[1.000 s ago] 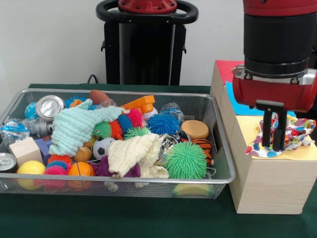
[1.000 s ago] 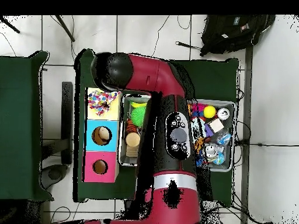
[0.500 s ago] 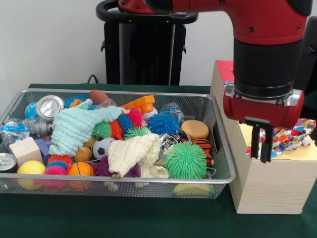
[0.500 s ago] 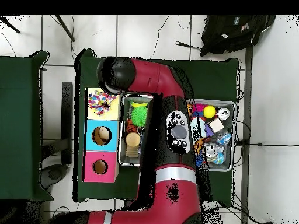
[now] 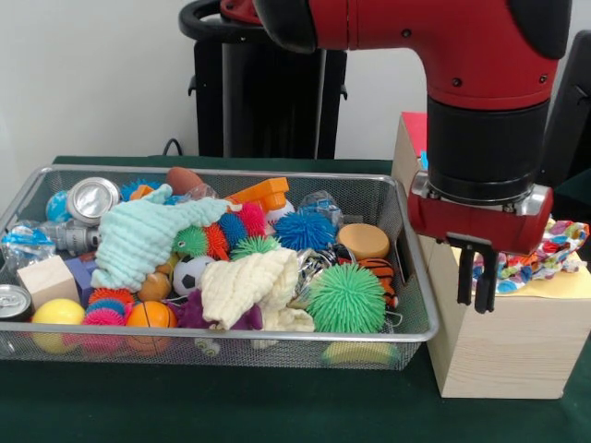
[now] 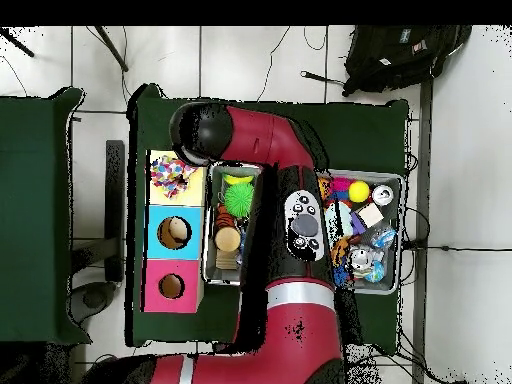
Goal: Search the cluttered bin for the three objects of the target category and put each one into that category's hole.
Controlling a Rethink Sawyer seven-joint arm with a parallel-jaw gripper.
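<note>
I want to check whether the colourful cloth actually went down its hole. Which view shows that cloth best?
The overhead view: the colourful cloth lies spread across the yellow section of the box, covering where a hole would be. In the front view the cloth shows only from the side, partly behind the gripper.

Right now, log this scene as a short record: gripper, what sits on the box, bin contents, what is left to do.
gripper: gripper empty, fingers close together, hanging in front of the wooden box
on box: multicoloured cloth lying on the yellow top, over the hole
bin: wire bin holds a mint cloth, a cream cloth, spiky balls, cans
remaining: both cloths in the bin not yet picked
</note>
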